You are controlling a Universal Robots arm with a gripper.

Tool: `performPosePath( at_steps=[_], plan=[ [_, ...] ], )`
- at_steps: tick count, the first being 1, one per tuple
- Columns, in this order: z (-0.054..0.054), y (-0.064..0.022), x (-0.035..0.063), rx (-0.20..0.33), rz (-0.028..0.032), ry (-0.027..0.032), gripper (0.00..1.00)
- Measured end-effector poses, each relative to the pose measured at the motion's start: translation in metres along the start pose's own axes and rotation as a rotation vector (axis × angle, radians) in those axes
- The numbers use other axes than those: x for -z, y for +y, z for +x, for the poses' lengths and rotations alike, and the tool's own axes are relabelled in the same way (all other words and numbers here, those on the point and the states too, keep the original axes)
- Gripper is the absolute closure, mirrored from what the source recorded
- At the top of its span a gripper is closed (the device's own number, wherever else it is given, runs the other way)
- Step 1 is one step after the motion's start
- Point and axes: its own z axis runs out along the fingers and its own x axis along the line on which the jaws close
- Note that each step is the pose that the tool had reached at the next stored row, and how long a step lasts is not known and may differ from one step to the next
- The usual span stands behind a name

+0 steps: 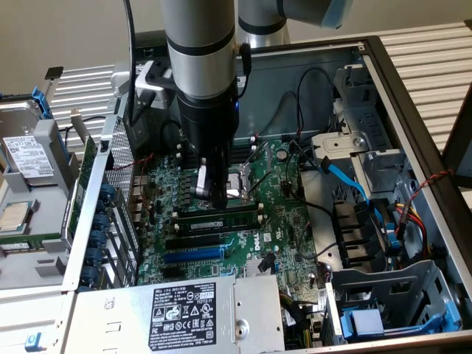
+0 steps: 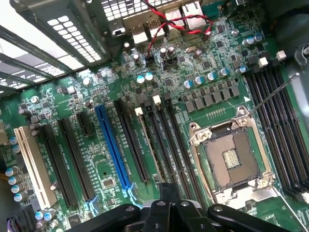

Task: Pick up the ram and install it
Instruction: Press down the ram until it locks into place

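Open computer case with the tool over its motherboard

The computer case (image 1: 413,110) holds the green motherboard (image 1: 291,221); the clenched tool (image 1: 212,198) hangs just above the memory slots beside the processor socket (image 2: 231,159). The ram (image 1: 221,223) sits seated in a slot just below the tool.

The motherboard (image 2: 120,82) is dark green, dotted with silver-topped capacitors. One long slot (image 2: 113,147) is bright blue, its neighbours black, and a slot (image 2: 31,164) near the board's edge is cream. The socket (image 2: 231,159) has a silver frame around black. A twisted wire (image 2: 178,19) is red and black. The ram (image 1: 221,221) is green with black chips. The arm (image 1: 199,44) is silver with black bands.
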Motion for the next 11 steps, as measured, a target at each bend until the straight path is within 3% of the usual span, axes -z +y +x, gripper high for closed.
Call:
performPosePath(
  at_steps=[11],
  plan=[
    [0.0, 0.0, 0.0, -0.179, 0.006, -0.0009, 0.89]
  ],
)
